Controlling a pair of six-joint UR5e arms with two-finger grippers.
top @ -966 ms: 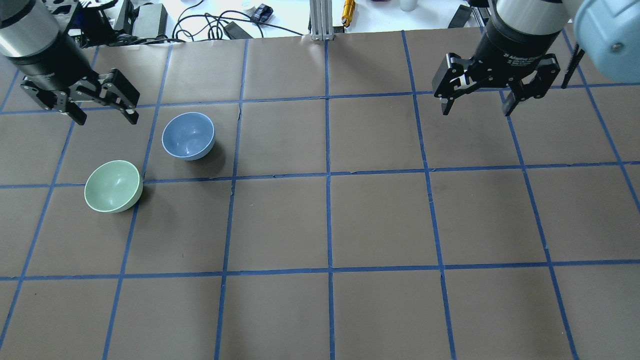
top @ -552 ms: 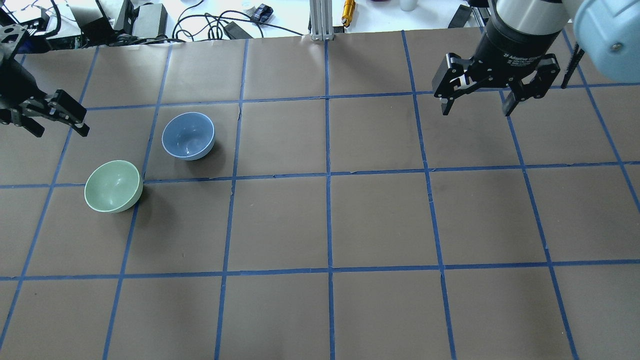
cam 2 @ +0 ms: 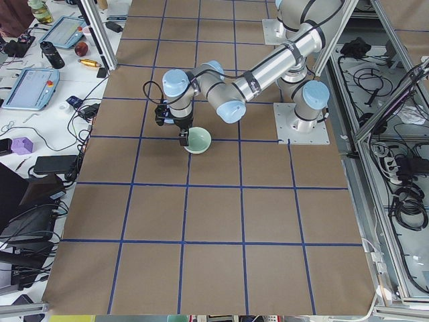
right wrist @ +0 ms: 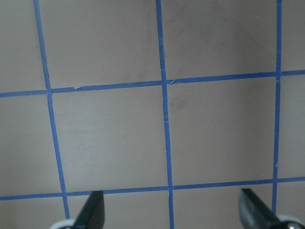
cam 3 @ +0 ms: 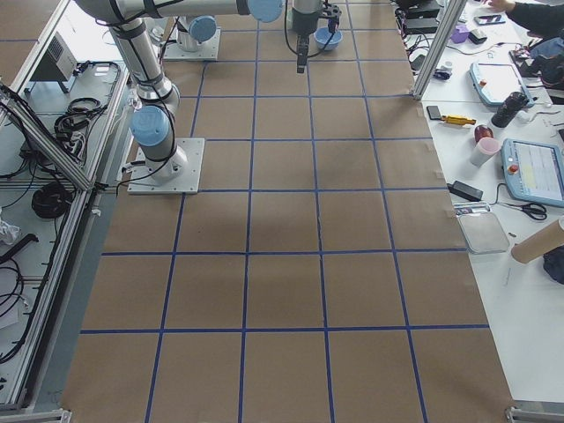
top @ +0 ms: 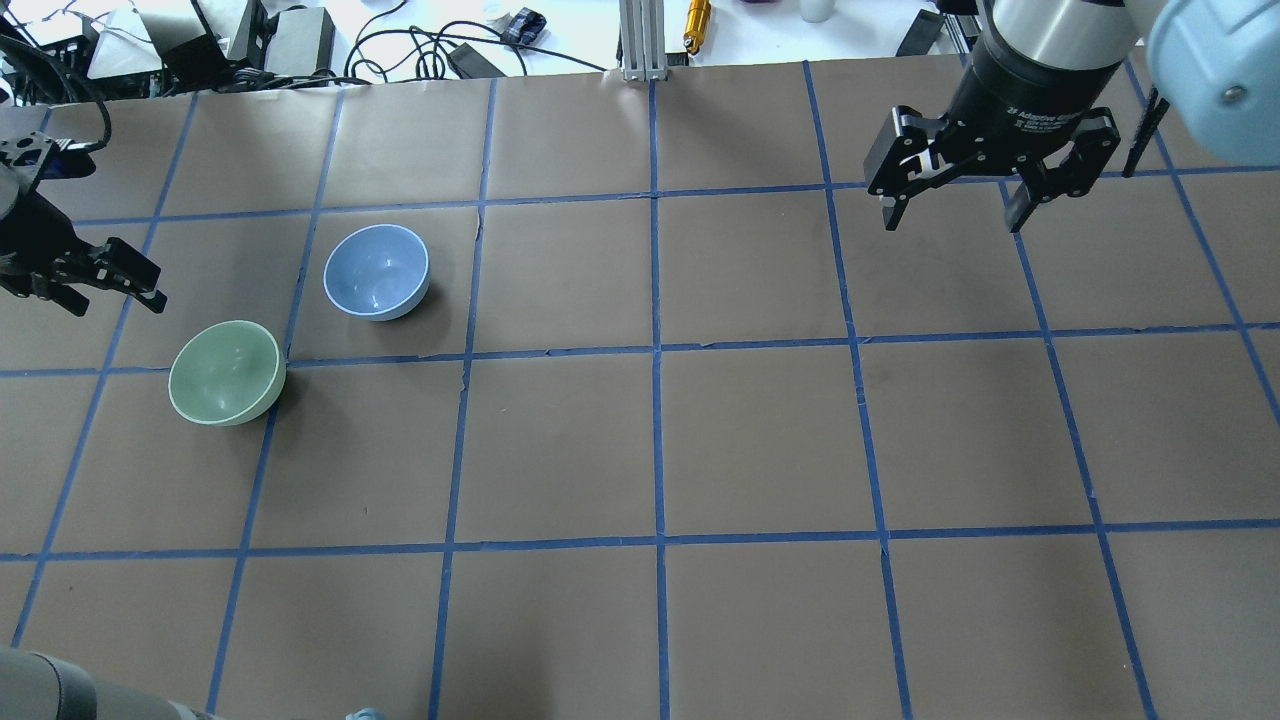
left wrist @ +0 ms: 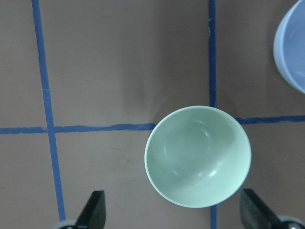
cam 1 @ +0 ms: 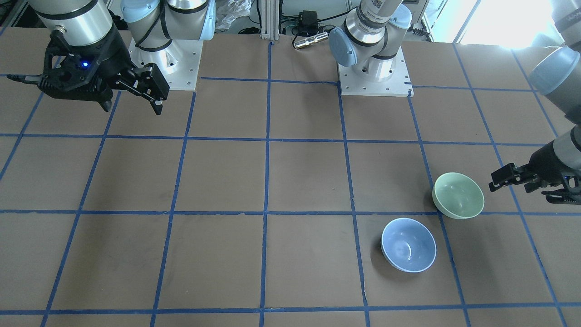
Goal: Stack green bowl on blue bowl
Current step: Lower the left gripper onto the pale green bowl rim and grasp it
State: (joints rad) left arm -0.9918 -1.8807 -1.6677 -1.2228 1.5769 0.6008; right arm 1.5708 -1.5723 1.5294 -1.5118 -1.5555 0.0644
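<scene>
We are looking down through the left gripper [top: 113,298], whose jaws are standing wide apart. The green bowl [left wrist: 198,156] is sitting upright on the table [top: 760,440] just ahead of them. In the left wrist view its near rim is reaching in between the two fingertips, nearer the finger on that view's right, and nothing is touching it. The bowl is resting over a crossing of the blue tape lines [top: 655,350]. The blue bowl [top: 377,271] is standing farther out from these jaws and off to one side, near the green one but apart from it, and the wrist view's upper right corner is cutting it off. The right gripper [top: 952,222] is hanging well away from both bowls with its jaws also spread wide, and only taped table is showing beneath it. On its black collar we are seeing white lettering that is too small to make out. We are counting two bowls, one green and one blue, and two grippers.
</scene>
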